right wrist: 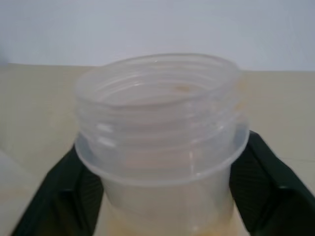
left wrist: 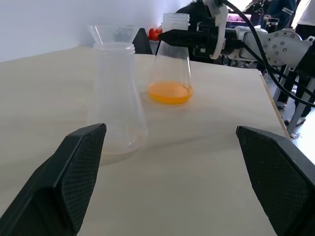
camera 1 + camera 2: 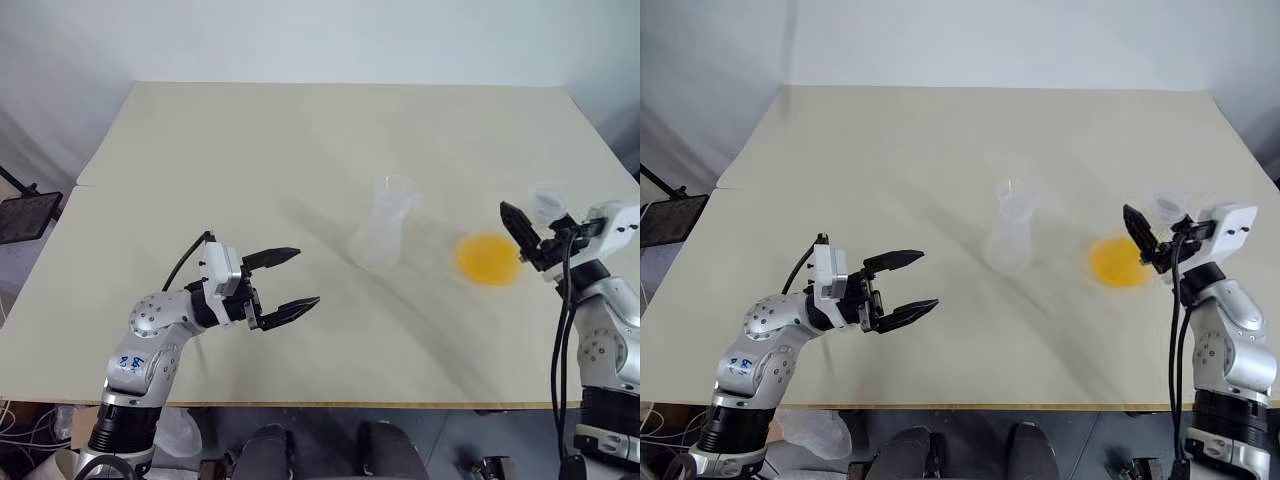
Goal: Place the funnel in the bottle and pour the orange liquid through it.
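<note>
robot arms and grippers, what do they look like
Both arms are silver-grey metal with rounded joint housings and dark lower segments. Each wrist carries a white block. The left gripper and right gripper each have two black tapered fingers; the finger pads are textured. Black cables loop from each wrist. The left arm bears a small blue marking.

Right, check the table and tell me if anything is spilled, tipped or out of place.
Nothing stands out. The funnel sits upright in the empty bottle. The flask holding the orange liquid stands upright, with the right claw closed around its neck. No spill shows on the table. The left claw hangs open, apart from both.
</note>
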Motion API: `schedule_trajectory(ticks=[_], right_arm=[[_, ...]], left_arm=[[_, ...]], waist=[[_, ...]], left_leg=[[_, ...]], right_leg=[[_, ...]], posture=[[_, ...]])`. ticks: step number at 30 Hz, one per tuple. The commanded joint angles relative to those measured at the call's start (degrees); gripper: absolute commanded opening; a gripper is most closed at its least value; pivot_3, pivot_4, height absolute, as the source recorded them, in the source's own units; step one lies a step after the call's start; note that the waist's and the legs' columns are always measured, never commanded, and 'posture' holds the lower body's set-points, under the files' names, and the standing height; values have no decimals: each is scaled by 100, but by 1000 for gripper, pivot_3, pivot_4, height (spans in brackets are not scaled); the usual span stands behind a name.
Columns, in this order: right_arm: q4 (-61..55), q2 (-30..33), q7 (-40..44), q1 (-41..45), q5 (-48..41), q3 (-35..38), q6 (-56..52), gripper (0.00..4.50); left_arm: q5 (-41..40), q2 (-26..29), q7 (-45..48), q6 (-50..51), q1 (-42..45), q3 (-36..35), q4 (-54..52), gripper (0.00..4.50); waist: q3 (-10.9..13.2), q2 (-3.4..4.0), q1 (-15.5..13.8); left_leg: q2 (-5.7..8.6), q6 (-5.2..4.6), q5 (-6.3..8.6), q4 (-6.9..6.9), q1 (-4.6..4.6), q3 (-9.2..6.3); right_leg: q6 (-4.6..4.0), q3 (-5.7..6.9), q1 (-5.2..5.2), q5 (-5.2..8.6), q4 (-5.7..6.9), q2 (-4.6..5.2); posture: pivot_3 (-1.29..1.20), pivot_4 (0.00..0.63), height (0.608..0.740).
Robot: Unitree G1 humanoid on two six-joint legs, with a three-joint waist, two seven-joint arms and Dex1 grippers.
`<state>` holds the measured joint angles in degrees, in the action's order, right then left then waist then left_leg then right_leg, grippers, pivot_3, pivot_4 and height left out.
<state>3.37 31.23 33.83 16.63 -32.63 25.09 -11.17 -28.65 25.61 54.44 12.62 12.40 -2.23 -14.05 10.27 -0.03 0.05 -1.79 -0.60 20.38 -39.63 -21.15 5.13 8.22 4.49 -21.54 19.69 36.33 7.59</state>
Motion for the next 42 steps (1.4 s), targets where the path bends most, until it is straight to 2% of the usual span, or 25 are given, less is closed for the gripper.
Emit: schedule_trajectory(ticks=[1, 8, 10, 13, 15, 25, 28, 38, 42], right_arm=[[-147, -80, 69, 27, -5, 21, 230, 2555], [-584, -90, -45, 209, 207, -175, 368, 2552], [-786, 105, -7, 388, 565, -470, 450, 2552], [-1019, 663, -667, 603, 2059, -1098, 229, 2552], [-956, 823, -882, 846, 2850, -1359, 773, 2552], [-1009, 787, -1420, 1463, 4526, -2365, 1864, 2552], [-1000, 931, -1875, 1570, 5495, -2663, 2438, 2552], [-724, 884, -2590, 1938, 6798, -2926, 2845, 2552], [-624, 835, -2639, 2005, 6943, -2955, 2818, 2552]], left_arm=[[-112, 62, -24, -38, -5, -70, -230, 4500], [-144, 14, -92, -49, 81, -98, -152, 4500], [-251, -68, -204, 9, 190, -177, -97, 4500], [-285, -120, -270, 6, 328, -205, 11, 4500], [-253, -158, -283, -32, 406, -173, 92, 4500], [-88, -307, -309, -172, 547, -31, 278, 4500], [-52, -351, -341, -200, 558, 23, 282, 4500], [26, -412, -442, -314, 609, 92, 341, 4500], [36, -436, -470, -315, 614, 113, 316, 4500]], waist=[[0, 0, 4], [0, 0, 19], [0, 0, 20], [2, 4, 20], [4, 7, 19], [4, 6, 27], [4, 6, 32], [5, 5, 30], [5, 5, 56]], left_leg=[[0, 0, 0, 0, 0, 0], [-2, 0, 0, 2, 0, 2], [-2, 0, 0, 2, 0, 1], [-3, 0, 0, 2, -2, 2], [-4, 0, 0, 1, -4, 3], [1, 1, 0, 9, -15, 2], [0, 1, -1, 10, -15, 2], [-1, 1, -1, 10, -16, 2], [-1, 1, -1, 10, -16, 2]], right_leg=[[0, 0, 0, 0, 0, 0], [0, -1, -3, 0, 0, -2], [0, -1, -3, 0, 0, -2], [0, -2, -5, 0, 0, -1], [0, -4, -8, 0, -1, 3], [3, 10, -9, -2, -28, -2], [3, 10, -9, -2, -29, -2], [4, 10, -9, -2, -31, -1], [4, 10, -9, -2, -30, -1]], posture=[[0, 150, 740], [0, 150, 740], [0, 150, 740], [0, 150, 740], [0, 150, 740], [0, 150, 740], [0, 150, 740], [0, 150, 740], [0, 150, 740]])
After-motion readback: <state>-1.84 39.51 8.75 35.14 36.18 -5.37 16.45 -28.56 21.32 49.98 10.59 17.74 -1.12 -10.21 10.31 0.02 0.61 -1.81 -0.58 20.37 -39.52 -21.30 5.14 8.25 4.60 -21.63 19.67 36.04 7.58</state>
